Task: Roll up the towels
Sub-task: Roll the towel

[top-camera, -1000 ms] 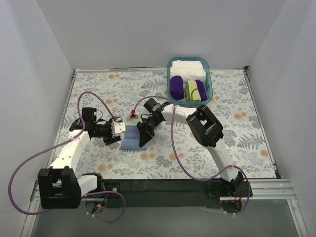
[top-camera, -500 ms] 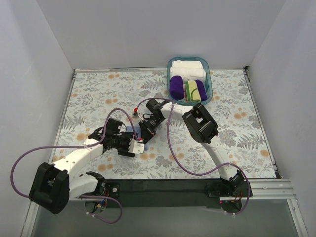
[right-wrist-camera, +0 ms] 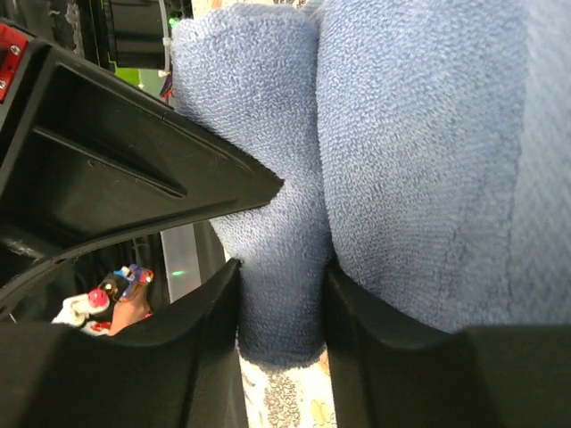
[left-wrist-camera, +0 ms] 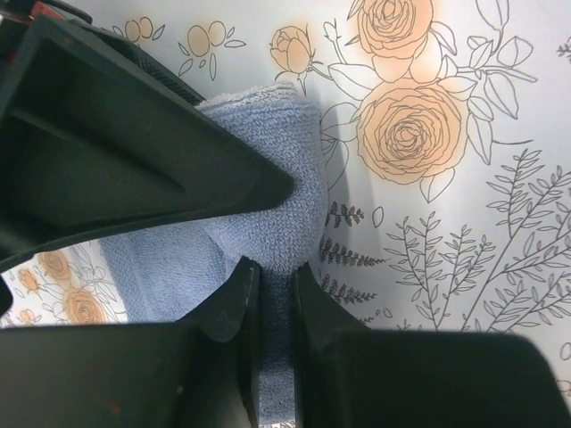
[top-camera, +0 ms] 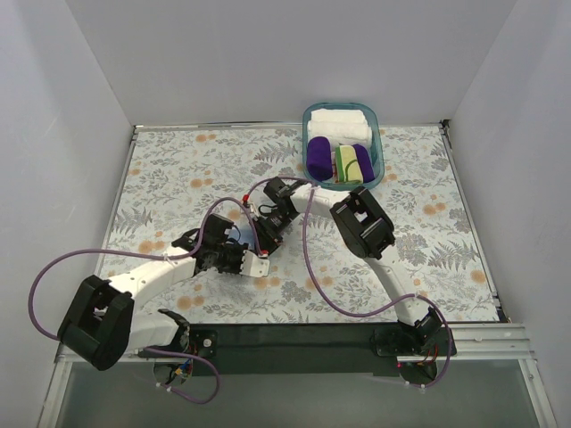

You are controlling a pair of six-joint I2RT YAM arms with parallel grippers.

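The light blue towel lies on the flowered table, partly bunched into a thick fold. My left gripper is shut on a thin fold at its edge. My right gripper is opening around a thicker rolled fold of the same towel. In the top view both grippers, left and right, meet over the towel at the table's middle and hide nearly all of it. The yellow-green towel sits rolled in the basket.
A teal basket at the back right holds white folded towels and purple rolls. Purple cables loop from both arms over the table. White walls stand on three sides.
My left arm has swung right from the towel's left side to its near edge and closed on it. The right gripper has stayed on the towel, shifting slightly.
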